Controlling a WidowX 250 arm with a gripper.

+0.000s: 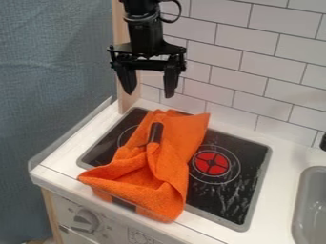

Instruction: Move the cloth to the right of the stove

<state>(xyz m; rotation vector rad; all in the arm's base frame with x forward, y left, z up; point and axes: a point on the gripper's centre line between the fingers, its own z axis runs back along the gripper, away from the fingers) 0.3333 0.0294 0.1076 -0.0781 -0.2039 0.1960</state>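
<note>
My gripper (149, 91) hangs above the back left of the stove, pointing down, its two fingers spread wide with nothing between them. Below it and apart from it, an orange cloth (172, 162) lies crumpled over the left and middle part of the black stove top (223, 202). The cloth's front end droops over the counter's front edge. A dark, handle-like piece (155, 132) rests in the folds near the cloth's upper part. To the cloth's right, a burner with a red centre (211, 163) is uncovered.
White counter (280, 190) runs between the stove and a grey sink (313, 205) at the right edge. A tiled wall (255, 66) rises behind, and a wooden post (127, 97) stands at the back left. Knobs (85, 220) are on the front panel.
</note>
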